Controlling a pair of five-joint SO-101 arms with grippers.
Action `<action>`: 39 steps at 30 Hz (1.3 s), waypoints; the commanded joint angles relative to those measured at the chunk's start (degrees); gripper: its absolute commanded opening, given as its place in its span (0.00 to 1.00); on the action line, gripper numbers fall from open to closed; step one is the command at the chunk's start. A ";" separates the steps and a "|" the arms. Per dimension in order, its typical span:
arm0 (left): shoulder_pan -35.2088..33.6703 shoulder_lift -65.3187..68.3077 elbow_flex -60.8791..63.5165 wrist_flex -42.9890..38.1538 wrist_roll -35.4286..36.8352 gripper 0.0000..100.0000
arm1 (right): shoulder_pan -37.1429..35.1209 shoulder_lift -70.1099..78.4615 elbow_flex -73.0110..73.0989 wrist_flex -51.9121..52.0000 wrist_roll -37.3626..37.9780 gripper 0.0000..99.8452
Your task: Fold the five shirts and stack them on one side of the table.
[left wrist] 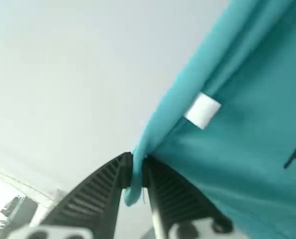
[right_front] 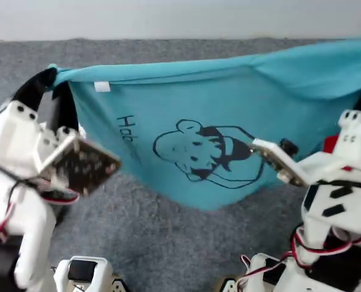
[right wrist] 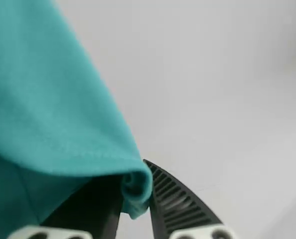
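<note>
Left hand (left wrist: 134, 172) is clamped on one upper corner of the shirt (left wrist: 237, 164). A fold of teal cloth is pinched between its two ribbed fingers (left wrist: 100, 181), and a small tip of cloth protrudes past them. Right hand (right wrist: 135, 191) is clamped on the opposite upper corner in the same way, with the hem rolled over its fingers (right wrist: 175, 199). Between the two hands the shirt (right_front: 229, 115) hangs spread in the air above the surface (right_front: 144, 243). Its top edge is stretched roughly level and its lower edge sags to a point near the middle; whether that point touches the surface cannot be determined. A white tag (right_front: 102, 87) sits just below the top edge near the left hand, and a dark print (right_front: 205, 152) faces the high camera at the centre of the panel. The probable reason for gripping two corners well apart is that gravity pulls out creases and presents the cloth as one flat sheet. The step in hand is judged to be spreading the shirt before laying it down; no fold is made in it yet. Uneven tension is the risk: a loose fold near the right hand could land wrinkled.
</note>
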 commanded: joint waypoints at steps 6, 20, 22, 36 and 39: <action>-2.73 -7.56 -1.80 -1.05 -2.73 0.01 | 0.04 3.12 -19.96 17.19 -6.33 0.01; -11.08 -14.15 -1.19 6.07 -2.73 0.01 | 1.80 -2.07 -25.85 34.15 -8.18 0.01; -11.16 -12.57 0.48 8.00 -2.73 0.01 | 1.63 -1.45 -23.21 34.59 -8.18 0.01; -8.44 14.42 15.43 -9.58 -2.81 0.01 | -10.59 8.22 11.34 16.04 -7.82 0.01; -7.74 22.42 15.34 -16.79 -2.81 0.01 | -12.62 13.67 14.77 6.37 -7.82 0.01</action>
